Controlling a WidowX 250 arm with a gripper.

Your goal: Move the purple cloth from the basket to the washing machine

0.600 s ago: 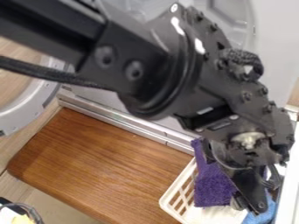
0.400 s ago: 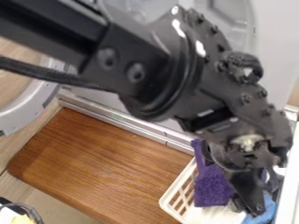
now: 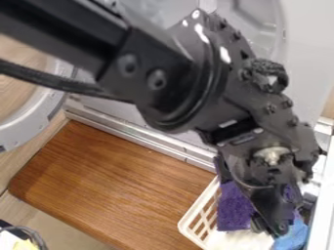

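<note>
1. Gripper [image 3: 270, 225]: shifted slightly toward the left of the view since the earlier frames. It now covers the narrow upper strip of the purple cloth [image 3: 233, 210] that showed before.
2. Gripper position: lowered at the right of the view, over the basket [image 3: 183, 225] and in front of part of the cloth.
3. Gripper state: cannot tell how far it is open or whether it has hold of the cloth.
4. Purple cloth: located in the white lattice basket; sections show on both sides of the gripper's lower end.
5. Blue cloth [image 3: 295, 236]: in the basket, near the purple cloth.
6. Washing machine [image 3: 301, 58]: behind the arm; round door [image 3: 25, 128] open at the left.
7. Brown wooden board [image 3: 117, 183]: flat, in front of the machine and beside the basket.
</note>
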